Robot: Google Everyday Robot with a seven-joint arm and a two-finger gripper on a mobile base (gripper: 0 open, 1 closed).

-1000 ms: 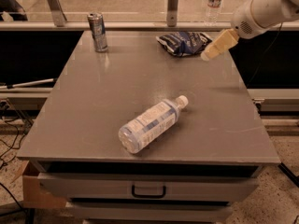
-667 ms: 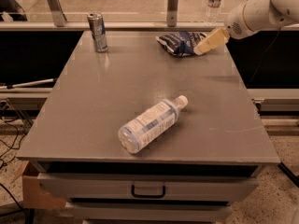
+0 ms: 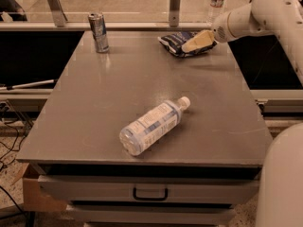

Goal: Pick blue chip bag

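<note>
The blue chip bag (image 3: 177,42) lies wrinkled at the far right of the grey table top (image 3: 118,84). My gripper (image 3: 189,45) reaches in from the right on the white arm, and its pale fingers (image 3: 198,40) lie over the bag's right half, tips pointing left. The part of the bag under the fingers is hidden.
A clear water bottle (image 3: 152,124) lies on its side near the table's front middle. A slim silver-blue can (image 3: 98,31) stands at the far left. A drawer with a handle (image 3: 150,193) is below the front edge. A rail and glass panel run behind the table.
The gripper has moved left and slightly down, from beside the bag's right end to over the bag. The bag, the bottle and the can have not moved.
</note>
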